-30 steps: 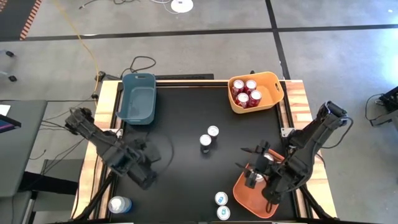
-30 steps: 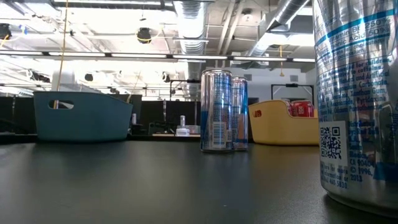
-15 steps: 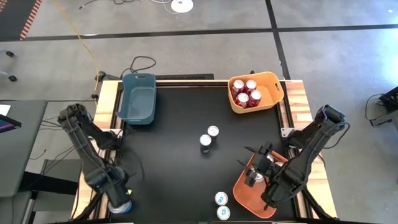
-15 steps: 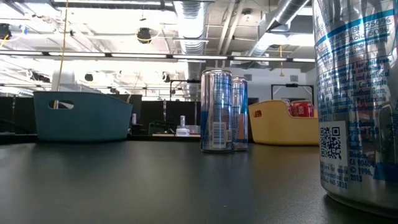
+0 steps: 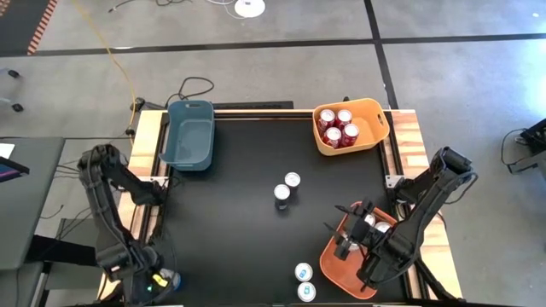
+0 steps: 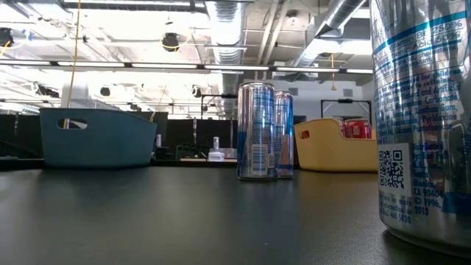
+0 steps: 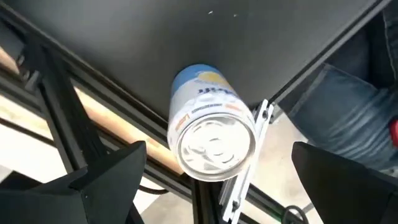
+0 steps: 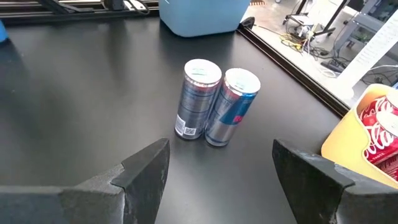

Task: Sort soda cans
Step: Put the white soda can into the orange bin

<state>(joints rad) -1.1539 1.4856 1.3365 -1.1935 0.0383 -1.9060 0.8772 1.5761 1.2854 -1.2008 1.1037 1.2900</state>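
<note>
Soda cans are mostly sorted, as far as I can judge: four red cans [image 5: 339, 126] sit packed in the yellow bin [image 5: 375, 109] at the far right corner, and a few silver-topped ones stand in the orange bin [image 5: 334, 263] under my right arm. Two cans [image 5: 287, 187] stand touching mid-table, and two more [image 5: 304, 281] wait at the near edge. The teal bin [image 5: 190, 135] at the far left looks empty, so I take it to be meant for blue cans. My left gripper [image 7: 211, 171] hangs spread wide over a blue can [image 7: 208, 124] at the table's near left corner, jaws either side of it but not closed on it. My right gripper [image 8: 217, 165] is spread too, holding nothing, facing the middle pair, probably its next pick.
</note>
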